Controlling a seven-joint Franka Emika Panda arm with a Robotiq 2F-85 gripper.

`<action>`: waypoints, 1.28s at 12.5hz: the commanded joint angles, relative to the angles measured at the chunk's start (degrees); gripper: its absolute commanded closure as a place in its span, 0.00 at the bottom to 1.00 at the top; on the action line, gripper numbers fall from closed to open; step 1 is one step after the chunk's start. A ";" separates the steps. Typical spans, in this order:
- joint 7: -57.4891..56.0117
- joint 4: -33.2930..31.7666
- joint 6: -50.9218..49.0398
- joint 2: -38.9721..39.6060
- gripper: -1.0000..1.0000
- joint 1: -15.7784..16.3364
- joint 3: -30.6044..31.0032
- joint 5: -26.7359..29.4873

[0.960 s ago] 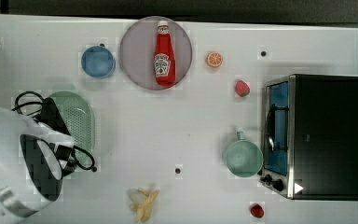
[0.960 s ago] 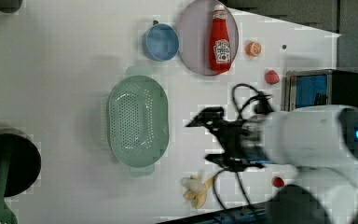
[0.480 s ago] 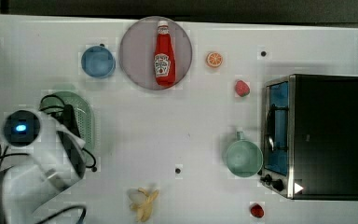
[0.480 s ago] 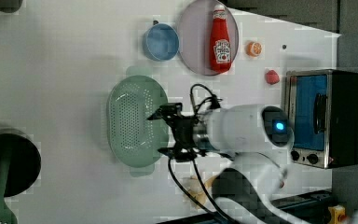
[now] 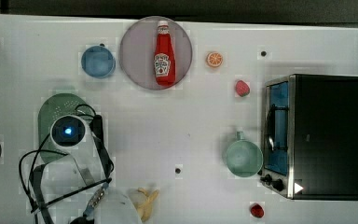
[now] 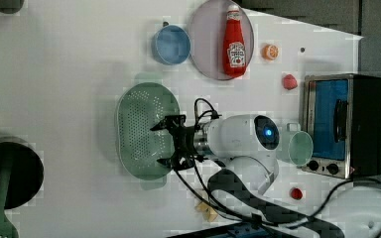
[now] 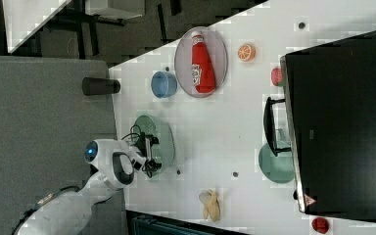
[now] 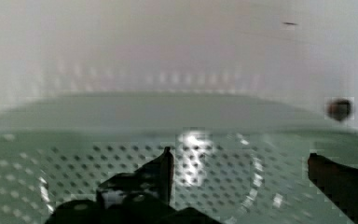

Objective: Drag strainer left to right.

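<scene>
The hand (image 6: 164, 141) hangs over the strainer (image 6: 141, 130) with its two black fingers (image 6: 168, 124) spread wide apart, nothing between them. In the left view it sits above the strainer's right-hand wall, fingers pointing into the bowl (whether the tips touch the plastic I cannot tell). In the wrist view the fingers (image 8: 161, 175) frame the perforated green floor of the strainer (image 8: 121, 140), with the rim just beyond and the white counter (image 8: 168, 42) past that.

In the top view the arm's white wrist covers much of the strainer (image 5: 56, 109), which lies at the top view's left side of the counter (image 5: 168, 126). A paler tab handle sticks out at each end of the strainer in the left view.

Further out, in the top view, a small blue bowl (image 5: 98, 61) stands near the strainer, and beside the bowl is a round grey plate (image 5: 135, 70) carrying a red ketchup bottle (image 5: 164, 53) lying flat. An orange slice (image 5: 214, 59) and a small red fruit (image 5: 242, 87) lie to the plate's right. A mint mug (image 5: 244, 157) stands just beside a toaster oven (image 5: 324, 135) at the top view's right, well apart from the strainer. A banana (image 5: 145, 203) lies near the arm's base, and another small red thing (image 5: 257, 210) lies below the oven.
</scene>
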 commanded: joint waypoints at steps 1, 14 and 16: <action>3.15 0.80 4.81 -0.40 0.00 3.73 -4.32 -1.09; 2.46 -0.59 5.11 -1.70 0.00 6.12 -15.94 -1.31; 1.54 -1.26 5.08 -2.32 0.00 6.01 -17.52 -1.31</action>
